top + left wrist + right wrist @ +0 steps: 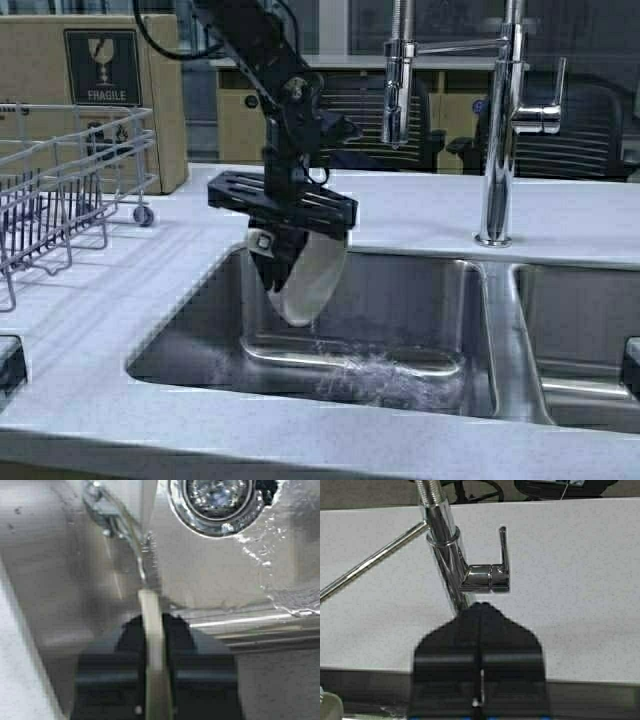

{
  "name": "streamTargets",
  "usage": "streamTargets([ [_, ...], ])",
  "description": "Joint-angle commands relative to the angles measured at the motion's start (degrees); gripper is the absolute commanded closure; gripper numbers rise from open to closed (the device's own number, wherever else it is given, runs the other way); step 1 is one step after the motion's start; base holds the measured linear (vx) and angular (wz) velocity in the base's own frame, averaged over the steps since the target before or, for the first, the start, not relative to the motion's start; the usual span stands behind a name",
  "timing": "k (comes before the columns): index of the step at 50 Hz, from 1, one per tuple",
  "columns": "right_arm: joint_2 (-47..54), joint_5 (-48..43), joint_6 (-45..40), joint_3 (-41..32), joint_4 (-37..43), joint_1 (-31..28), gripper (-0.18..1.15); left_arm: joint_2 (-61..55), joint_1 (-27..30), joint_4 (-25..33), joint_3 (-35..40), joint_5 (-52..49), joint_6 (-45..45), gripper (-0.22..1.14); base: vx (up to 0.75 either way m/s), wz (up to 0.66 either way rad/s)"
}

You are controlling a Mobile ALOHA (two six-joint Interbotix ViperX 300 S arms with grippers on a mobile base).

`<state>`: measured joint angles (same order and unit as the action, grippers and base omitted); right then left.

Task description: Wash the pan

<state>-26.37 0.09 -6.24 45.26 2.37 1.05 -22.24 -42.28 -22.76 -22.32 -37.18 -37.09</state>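
Note:
The cream-white pan (312,280) hangs tilted on edge over the left sink basin (420,300), below the level of the counter. My left gripper (274,262) is shut on its handle from above. In the left wrist view the cream handle (152,645) runs straight between the two dark fingers, and the pan's body (132,500) shows beyond, above the wet sink floor. My right gripper (481,608) is shut and empty, low in front of the sink, facing the tap's lever (492,575).
A chrome tap (498,140) with a hanging spray head (397,90) stands behind the sinks. The drain (217,500) and water splashes (385,378) lie on the basin floor. A wire dish rack (60,190) sits on the counter at left, with a cardboard box (100,70) behind it.

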Motion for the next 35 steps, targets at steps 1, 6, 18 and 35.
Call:
streamTargets([
  [1,-1.1,-0.7,-0.1,-0.6,0.1,-0.1,0.92,6.6,-0.4,-4.0,1.1,-3.2,0.1,0.89,0.00,0.00],
  [6,-1.1,-1.0,-0.1,-0.5,0.3,-0.1,0.92,7.3,-0.4,-6.1,0.4,-3.2,0.1,0.89,0.00,0.00],
  [18,-1.1,-1.4,-0.1,-0.4,0.8,-0.1,0.92,-2.6,-0.4,-8.3,-1.0,-0.6,0.9,0.89,0.00,0.00],
  [35,-1.1,-1.4,0.0,-0.1,0.9,-0.1,0.92,11.7,4.9,-21.1,-4.0,-2.2,1.3,0.89,0.00,0.00],
])
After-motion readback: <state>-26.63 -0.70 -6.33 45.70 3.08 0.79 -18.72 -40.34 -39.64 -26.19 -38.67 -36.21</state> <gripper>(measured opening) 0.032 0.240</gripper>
